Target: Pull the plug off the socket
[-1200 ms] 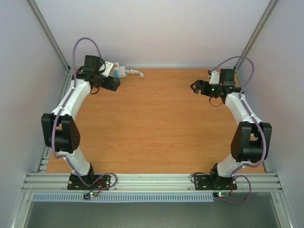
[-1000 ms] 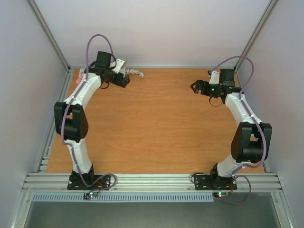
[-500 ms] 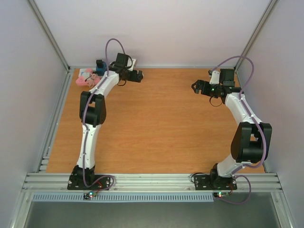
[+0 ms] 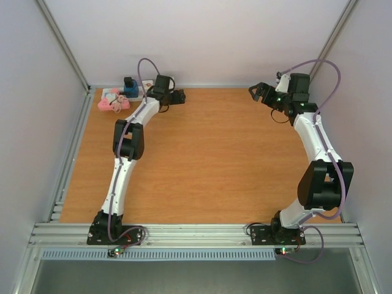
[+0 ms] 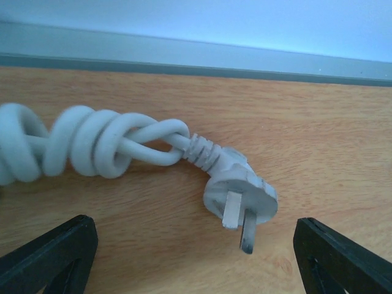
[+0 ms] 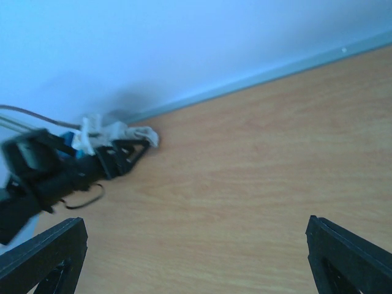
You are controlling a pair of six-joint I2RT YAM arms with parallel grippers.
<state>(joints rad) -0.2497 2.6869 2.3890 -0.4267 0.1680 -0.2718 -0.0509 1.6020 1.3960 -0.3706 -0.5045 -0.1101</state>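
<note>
The socket [image 4: 112, 99], a white power strip with pink and blue faces, lies at the far left back corner. A dark blue plug [image 4: 129, 84] stands in it. My left gripper [image 4: 178, 97] is to the right of the strip, open and empty. In the left wrist view its open fingers [image 5: 52, 251] flank the strip's white coiled cord [image 5: 92, 144] and its bare two-pronged white plug [image 5: 240, 191], which lies on the table. My right gripper [image 4: 255, 92] is open and empty at the far right back. It looks across the table at the left gripper [image 6: 110, 160].
The wooden table [image 4: 202, 159] is walled at the back and sides. The back wall's base rail [image 5: 196, 61] runs just behind the cord. The left arm stretches diagonally from its base to the back left.
My left arm has swung right along the back edge and uncovered the power strip and its plug. My right gripper has risen higher above the table.
</note>
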